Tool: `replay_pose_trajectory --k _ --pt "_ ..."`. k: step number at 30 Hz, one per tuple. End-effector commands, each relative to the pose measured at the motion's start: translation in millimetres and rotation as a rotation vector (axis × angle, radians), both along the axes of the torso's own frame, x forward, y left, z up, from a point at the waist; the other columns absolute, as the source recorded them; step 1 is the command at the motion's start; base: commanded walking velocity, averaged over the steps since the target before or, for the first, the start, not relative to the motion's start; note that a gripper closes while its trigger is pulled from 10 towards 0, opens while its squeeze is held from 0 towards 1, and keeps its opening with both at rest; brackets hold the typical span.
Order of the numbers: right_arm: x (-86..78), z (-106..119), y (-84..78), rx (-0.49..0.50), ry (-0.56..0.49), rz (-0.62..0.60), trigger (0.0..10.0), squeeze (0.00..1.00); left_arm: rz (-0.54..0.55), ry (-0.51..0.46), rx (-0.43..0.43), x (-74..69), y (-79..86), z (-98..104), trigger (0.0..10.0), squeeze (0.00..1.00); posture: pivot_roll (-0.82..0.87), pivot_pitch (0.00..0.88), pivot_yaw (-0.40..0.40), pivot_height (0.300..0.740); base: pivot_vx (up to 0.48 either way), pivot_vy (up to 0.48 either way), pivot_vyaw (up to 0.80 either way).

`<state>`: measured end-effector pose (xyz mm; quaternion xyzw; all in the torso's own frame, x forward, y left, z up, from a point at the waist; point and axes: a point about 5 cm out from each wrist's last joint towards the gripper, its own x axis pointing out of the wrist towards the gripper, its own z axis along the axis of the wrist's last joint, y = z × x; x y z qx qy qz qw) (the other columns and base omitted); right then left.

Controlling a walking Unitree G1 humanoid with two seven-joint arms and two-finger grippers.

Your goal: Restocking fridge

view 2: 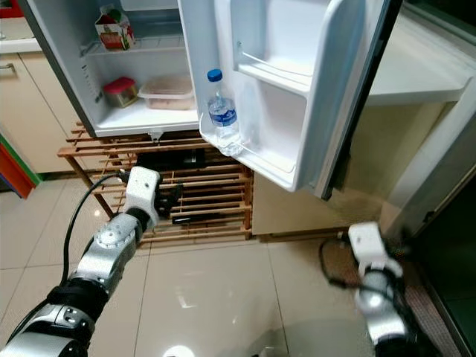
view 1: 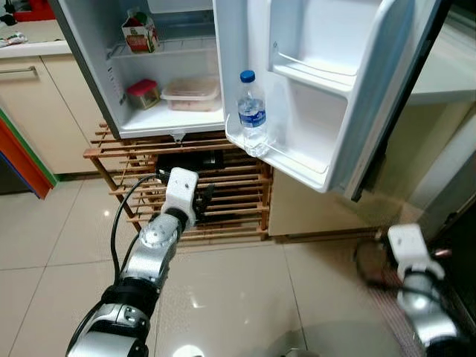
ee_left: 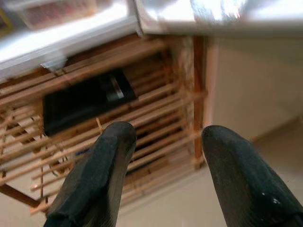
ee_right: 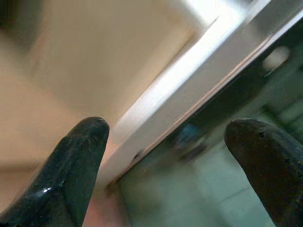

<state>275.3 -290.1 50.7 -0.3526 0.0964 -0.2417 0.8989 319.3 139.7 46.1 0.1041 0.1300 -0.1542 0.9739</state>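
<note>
The small fridge (view 1: 97, 67) stands open on a wooden slatted rack (view 1: 230, 190). A water bottle (view 1: 252, 111) with a blue cap stands upright in the lower shelf of the open door (view 1: 327, 82). Inside, a carton (view 1: 139, 31) sits on the upper shelf. Below it are a red-lidded tub (view 1: 143, 94) and a clear food box (view 1: 192, 91). My left gripper (ee_left: 165, 132) is open and empty, held low in front of the rack, below the fridge and left of the bottle. My right gripper (ee_right: 170, 125) is open and empty, low beside the door's outer edge.
A black box (ee_left: 80, 99) lies in the rack under the fridge. Beige cabinets (view 1: 44, 111) stand at the left, with a red, green and blue panel (view 1: 22, 160) leaning by them. A pale counter (view 1: 446, 74) is behind the door. Tiled floor (view 1: 238, 297) lies in front.
</note>
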Motion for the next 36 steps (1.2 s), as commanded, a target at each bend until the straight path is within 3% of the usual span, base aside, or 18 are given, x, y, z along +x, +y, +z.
replay_pose_trajectory --k 1,6,9,11,15,19,23,24,25,28,29,30,32,33,35,36 --pt "17.6 20.8 -4.5 -0.028 -0.076 -0.029 10.0 0.0 -0.041 0.002 0.057 -1.7 -3.9 -5.4 10.0 0.0 -0.16 0.0 0.058 0.725 0.0 0.0 0.0" --pt "32.7 38.3 -5.1 -0.038 -0.127 -0.028 10.0 0.0 -0.055 0.039 0.083 -7.4 -5.8 -15.8 10.0 0.0 -0.15 0.0 0.056 0.725 0.0 0.0 0.0" --pt "47.8 66.9 -14.6 -0.054 -0.208 -0.086 10.0 0.0 -0.116 0.123 0.078 -19.7 -11.9 -32.6 10.0 0.0 -0.15 0.0 0.049 0.725 0.0 0.0 0.0" --pt "50.4 72.8 -16.1 -0.047 -0.228 -0.092 10.0 0.0 -0.128 0.134 0.07 -21.4 -13.3 -34.6 10.0 0.0 -0.14 0.0 0.047 0.725 0.0 0.0 0.0" --pt "62.0 87.1 -4.6 0.146 -0.332 -0.015 10.0 0.0 -0.134 0.136 0.069 -22.9 -15.8 -37.3 10.0 0.0 -0.15 0.0 0.045 0.725 0.0 0.0 0.0" --pt "67.2 92.3 5.6 0.227 -0.369 0.054 10.0 0.0 -0.134 0.149 0.086 -24.0 -15.4 -39.8 10.0 0.0 -0.15 0.0 0.048 0.725 0.0 0.0 0.0" --pt "77.8 99.3 31.0 0.36 -0.381 0.196 10.0 0.0 -0.146 0.174 0.196 -28.2 -9.9 -48.0 10.0 0.0 -0.16 0.0 0.048 0.725 0.0 0.0 0.0" --pt "77.8 99.3 31.0 0.36 -0.381 0.196 10.0 0.0 -0.146 0.174 0.196 -28.2 -9.9 -48.0 10.0 0.0 -0.16 0.0 0.048 0.725 0.0 0.0 0.0" --pt "81.0 103.5 44.6 0.455 -0.386 0.288 10.0 0.0 -0.14 0.191 0.209 -28.2 -7.9 -49.5 10.0 0.0 -0.16 0.0 0.046 0.725 0.0 0.0 0.0" --pt "82.1 106.0 51.6 0.499 -0.388 0.34 10.0 0.0 -0.135 0.196 0.196 -27.8 -7.9 -49.4 10.0 0.0 -0.16 0.0 0.046 0.725 0.0 0.0 0.0" --pt "81.0 113.0 78.8 0.599 -0.351 0.529 10.0 0.0 -0.134 0.194 0.19 -26.8 -8.4 -48.5 10.0 0.0 -0.16 0.0 0.046 0.725 0.0 0.0 0.0" --pt "78.3 115.6 90.4 0.652 -0.329 0.607 10.0 0.0 -0.136 0.196 0.186 -26.9 -8.7 -48.6 10.0 0.0 -0.16 0.0 0.046 0.725 0.0 0.0 0.0" --pt "78.3 115.6 90.4 0.652 -0.329 0.607 10.0 0.0 -0.136 0.196 0.186 -26.9 -8.7 -48.6 10.0 0.0 -0.16 0.0 0.046 0.725 0.0 0.0 0.0" --pt "74.4 118.5 102.1 0.712 -0.304 0.685 10.0 0.0 -0.142 0.2 0.186 -27.1 -9.1 -48.9 10.0 0.0 -0.16 0.0 0.047 0.725 0.0 0.0 0.0" --pt "39.8 134.1 149.5 0.987 -0.144 1.05 10.0 0.0 -0.168 0.233 0.177 -31.2 -10.9 -53.3 10.0 0.0 -0.17 0.0 0.052 0.725 0.0 0.0 0.0" --pt "39.8 134.1 149.5 0.987 -0.144 1.05 10.0 0.0 -0.168 0.233 0.177 -31.2 -10.9 -53.3 10.0 0.0 -0.17 0.0 0.052 0.725 0.0 0.0 0.0"
